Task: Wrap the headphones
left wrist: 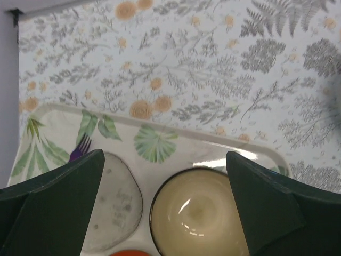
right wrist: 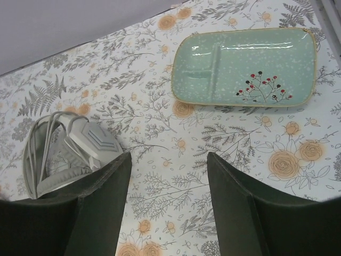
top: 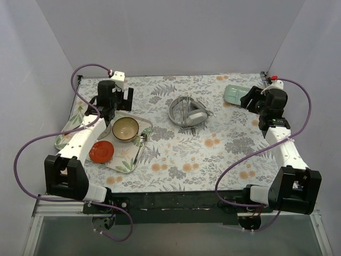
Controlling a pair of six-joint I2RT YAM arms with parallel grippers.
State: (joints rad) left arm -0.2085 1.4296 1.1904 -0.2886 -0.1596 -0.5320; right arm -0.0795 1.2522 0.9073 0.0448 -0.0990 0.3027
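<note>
The white-and-grey headphones (top: 187, 112) lie folded at the middle back of the floral table, with the thin grey cable looped over the earcups. They also show at the left of the right wrist view (right wrist: 69, 149). My right gripper (top: 249, 101) is open and empty, hanging above bare cloth to the right of the headphones (right wrist: 169, 157). My left gripper (top: 107, 113) is open and empty above the tray at the left, well away from the headphones (left wrist: 164, 160).
A mint-green oblong dish (right wrist: 245, 66) lies at the back right (top: 234, 95). A leaf-print tray (top: 128, 162) at the left holds a cream bowl (left wrist: 200, 213), an orange plate (top: 100, 151), a grey oval piece (left wrist: 114, 200) and a fork (left wrist: 80, 146). White walls close in the table.
</note>
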